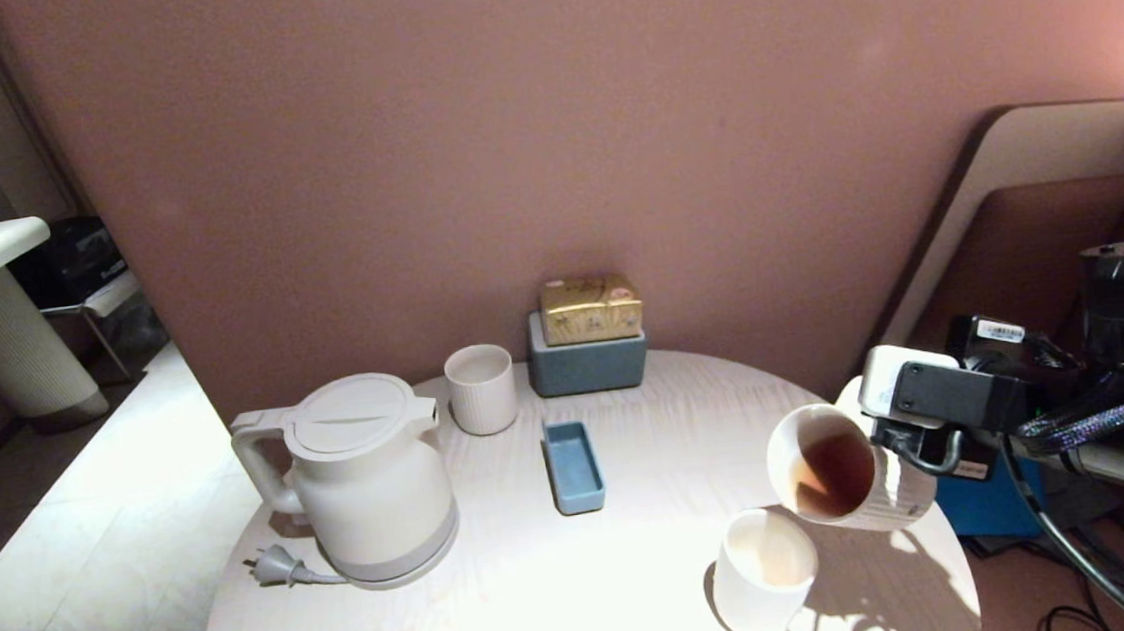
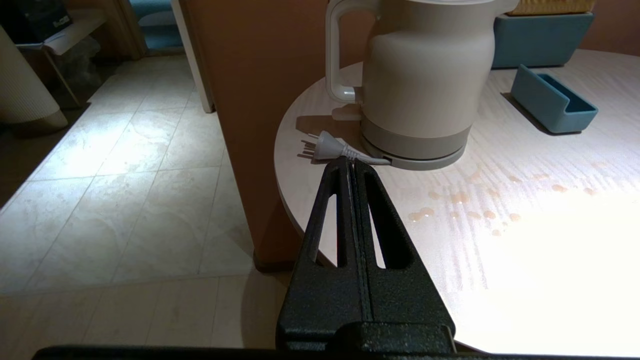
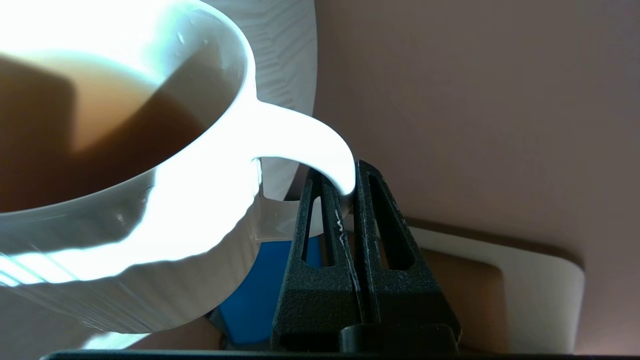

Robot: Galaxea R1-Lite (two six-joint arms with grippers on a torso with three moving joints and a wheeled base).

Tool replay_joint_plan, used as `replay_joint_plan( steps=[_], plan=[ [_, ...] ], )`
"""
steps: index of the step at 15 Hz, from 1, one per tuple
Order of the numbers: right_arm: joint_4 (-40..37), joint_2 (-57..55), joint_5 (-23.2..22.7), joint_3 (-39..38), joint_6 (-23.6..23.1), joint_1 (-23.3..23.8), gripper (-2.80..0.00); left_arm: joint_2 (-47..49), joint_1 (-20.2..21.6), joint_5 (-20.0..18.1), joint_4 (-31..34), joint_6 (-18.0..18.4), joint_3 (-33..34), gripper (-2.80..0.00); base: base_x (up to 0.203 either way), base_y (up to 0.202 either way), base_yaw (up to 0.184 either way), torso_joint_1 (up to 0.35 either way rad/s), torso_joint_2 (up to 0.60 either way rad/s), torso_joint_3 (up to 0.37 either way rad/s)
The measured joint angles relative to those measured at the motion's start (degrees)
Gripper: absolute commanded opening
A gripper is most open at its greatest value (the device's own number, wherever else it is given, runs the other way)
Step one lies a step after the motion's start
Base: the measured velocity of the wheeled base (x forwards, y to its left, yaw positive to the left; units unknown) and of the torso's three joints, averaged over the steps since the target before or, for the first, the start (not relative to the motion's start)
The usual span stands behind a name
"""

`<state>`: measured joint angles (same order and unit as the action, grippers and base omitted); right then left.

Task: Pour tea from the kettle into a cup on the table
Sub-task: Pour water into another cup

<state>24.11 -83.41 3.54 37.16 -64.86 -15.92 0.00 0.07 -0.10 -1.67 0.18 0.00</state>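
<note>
**Ribbed mug tips its tea toward a second cup**

The cup [image 1: 850, 473], a ribbed white mug, hangs tilted at the right of the head view, its mouth turned toward the frame's lower left and the tea [image 1: 835, 475] pooled brown against its lower lip. The right gripper [image 3: 347, 187] holds it by the loop handle, fingers pinched narrow on the loop. Just below the lip stands a smooth white cup [image 1: 765, 575] on the table [image 1: 582, 575], with pale liquid already inside.

To pour well (this is my reading, since the kettle plays no part here), the wrist should roll slowly, keeping the lip over the lower cup's mouth, because the thin handle could slip in that pinch. Drops [image 2: 465, 205] already speckle the tabletop.

The kettle [image 1: 364, 476] stands upright on its base at the left of the table, its plug [image 1: 276, 566] lying beside it. The left gripper [image 2: 351, 165] hovers well short of that plug, fingers pressed together on nothing.

Counted: one kettle, three white cups (the third, a handleless ribbed cup [image 1: 480, 387], stands to the right of the kettle, farther back), one blue tray [image 1: 574, 467], one grey-blue box [image 1: 588, 364] carrying a gold packet [image 1: 590, 308].
</note>
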Motion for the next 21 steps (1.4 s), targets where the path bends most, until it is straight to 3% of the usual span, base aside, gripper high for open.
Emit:
replay_joint_plan(
  steps=[21],
  plan=[
    [-0.06,1.1,2.39,-0.95,-11.55,-3.92,-2.8,0.0,0.0,0.02,-0.03,0.0,0.0,-2.8,0.0,0.0,0.0,0.0,0.0,0.0]
  ],
)
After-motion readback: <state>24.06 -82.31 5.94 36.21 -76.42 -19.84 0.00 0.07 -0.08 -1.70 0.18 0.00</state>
